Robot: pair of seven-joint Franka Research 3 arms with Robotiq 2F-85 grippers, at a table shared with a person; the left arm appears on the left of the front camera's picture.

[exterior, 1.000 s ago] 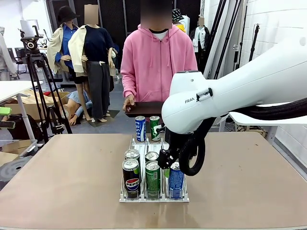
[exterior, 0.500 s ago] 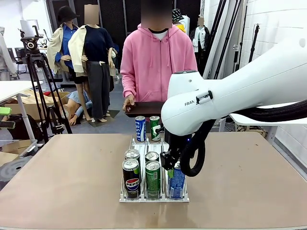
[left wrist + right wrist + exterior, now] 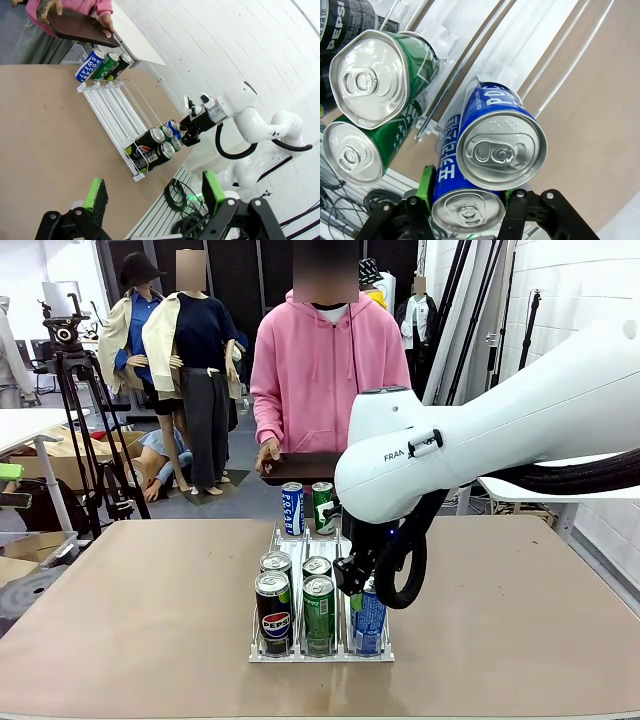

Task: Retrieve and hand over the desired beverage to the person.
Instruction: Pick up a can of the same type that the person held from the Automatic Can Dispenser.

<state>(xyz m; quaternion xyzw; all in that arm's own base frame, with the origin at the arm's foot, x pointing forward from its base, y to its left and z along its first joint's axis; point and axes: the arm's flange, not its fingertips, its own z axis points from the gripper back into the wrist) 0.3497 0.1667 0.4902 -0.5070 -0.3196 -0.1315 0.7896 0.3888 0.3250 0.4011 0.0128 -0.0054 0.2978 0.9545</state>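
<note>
The left pincer [image 3: 153,192] hangs by the left edge of the table [image 3: 140,610]. Its green pads stand wide apart with nothing between them, and the can rack [image 3: 297,540] lies well ahead of it.

The right pincer [image 3: 358,592] is down at the near end of the rack's right lane. It is closed on a blue can [image 3: 371,628], with one finger on each side just under the rim. The can stands upright in its lane.

Just beyond the pincer in the same lane stands a second blue can [image 3: 501,150]; whether the two touch cannot be told. To the pincer's left, in the middle lane, two green cans [image 3: 375,80] stand one behind the other. Further left, a black Pepsi can [image 3: 274,615] heads the left lane.

Well beyond the pincer, at the rack's far end, a blue Pocari Sweat can [image 3: 292,508] and a green can [image 3: 322,507] stand side by side.

Past these, at the far side of the table, stands the person [image 3: 325,360] in a pink hoodie. The person holds a dark tray [image 3: 300,468] level, with both hands [image 3: 267,453] on it.
</note>
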